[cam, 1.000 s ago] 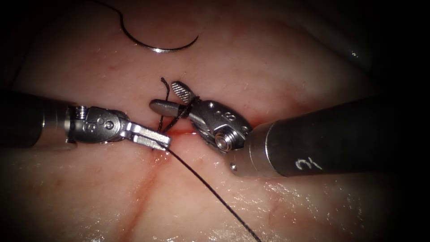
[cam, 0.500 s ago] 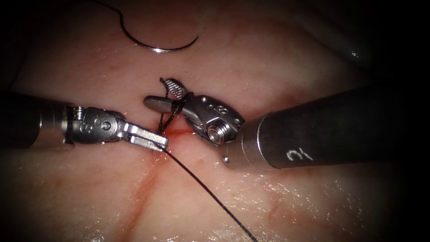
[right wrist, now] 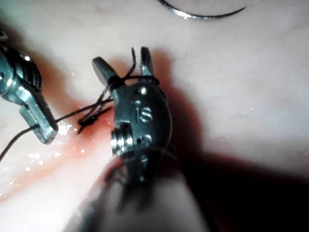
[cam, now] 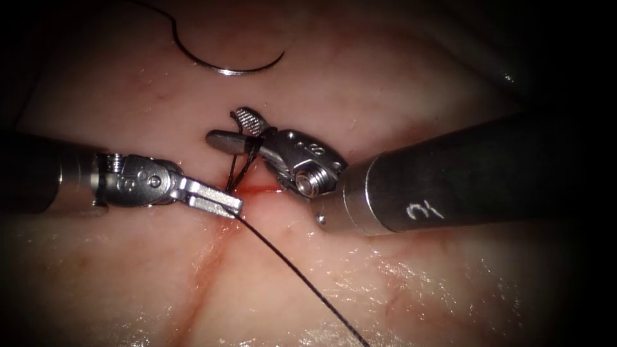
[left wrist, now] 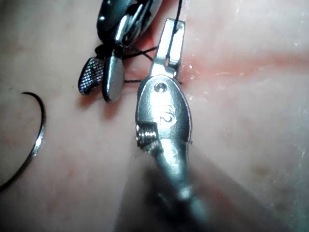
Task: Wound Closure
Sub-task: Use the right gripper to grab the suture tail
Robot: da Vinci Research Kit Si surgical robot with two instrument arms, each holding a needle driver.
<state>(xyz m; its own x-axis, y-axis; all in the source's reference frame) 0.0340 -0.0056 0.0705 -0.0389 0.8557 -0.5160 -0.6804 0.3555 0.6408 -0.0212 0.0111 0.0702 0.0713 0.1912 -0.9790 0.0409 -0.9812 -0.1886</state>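
Just above the cut (cam: 257,190), the right tool's (cam: 239,130) parted jaws carry wrapped thread (cam: 252,154), the left tool (cam: 215,200) clamps the strand, and the needle (cam: 225,64) lies free on tissue (cam: 385,77) well beyond both.

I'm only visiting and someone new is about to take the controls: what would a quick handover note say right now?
Left hand: shut on the thread beside the cut.
Right hand: open, thread looped around its jaws, a short thread end between them, gripping nothing.
Needle: lying free on the tissue beyond the cut, not in the tissue.
Done: thread runs through the cut's edges.
Left: the loops sit loose, and the cut shows open.
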